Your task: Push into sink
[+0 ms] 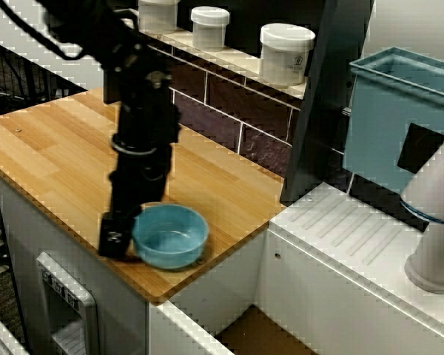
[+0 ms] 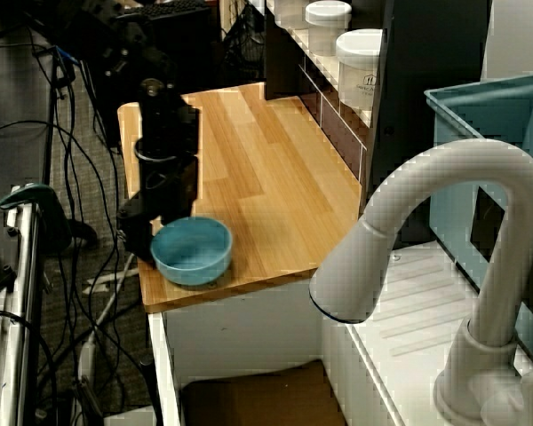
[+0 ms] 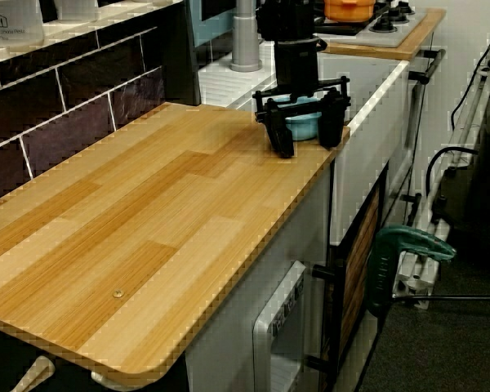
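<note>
Blue bowl [image 1: 170, 234]: apparently light, rigid, slides easily. Gripper [image 3: 302, 122], fingers spread, contacts its 9 o'clock wall; push toward sink [image 2: 258, 399].

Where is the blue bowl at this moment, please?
In the view from above, the blue bowl sits near the corner of the wooden counter beside the sink, with the open tool close against its left side.

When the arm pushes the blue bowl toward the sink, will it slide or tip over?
The blue bowl looks low and wide, so it will probably slide, not tip. The wooden counter looks smooth, so little drag is likely. It sits near the edge above the sink; there it will likely drop in, perhaps flipping.
</note>
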Controlling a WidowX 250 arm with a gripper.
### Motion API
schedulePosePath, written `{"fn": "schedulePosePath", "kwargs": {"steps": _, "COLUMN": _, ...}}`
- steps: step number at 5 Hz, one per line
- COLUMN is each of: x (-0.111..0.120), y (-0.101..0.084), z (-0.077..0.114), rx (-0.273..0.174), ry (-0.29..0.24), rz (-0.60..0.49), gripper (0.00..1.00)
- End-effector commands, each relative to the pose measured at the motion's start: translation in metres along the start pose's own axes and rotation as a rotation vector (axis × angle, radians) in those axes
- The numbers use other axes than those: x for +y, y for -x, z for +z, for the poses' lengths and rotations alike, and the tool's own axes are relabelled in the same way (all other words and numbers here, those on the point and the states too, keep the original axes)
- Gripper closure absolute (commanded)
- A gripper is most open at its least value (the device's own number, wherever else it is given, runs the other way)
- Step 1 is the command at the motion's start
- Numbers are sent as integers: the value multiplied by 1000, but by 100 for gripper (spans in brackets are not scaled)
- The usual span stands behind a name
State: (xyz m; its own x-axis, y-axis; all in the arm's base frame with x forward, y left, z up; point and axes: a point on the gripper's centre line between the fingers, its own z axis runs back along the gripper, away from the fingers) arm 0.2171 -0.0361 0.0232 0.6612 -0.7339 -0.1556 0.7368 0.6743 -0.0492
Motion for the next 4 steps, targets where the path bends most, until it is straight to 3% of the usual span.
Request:
{"fn": "schedulePosePath", "kwargs": {"steps": 1, "x": 3, "y": -56, "z": 6, "rx": 23, "ry": 48, "rz": -30, "gripper": 0}}
{"fn": "schedulePosePath", "kwargs": {"steps": 4, "x": -11, "y": -63, "z": 13, "rx": 17, "ry": 31, "rz": -60, "gripper": 0}}
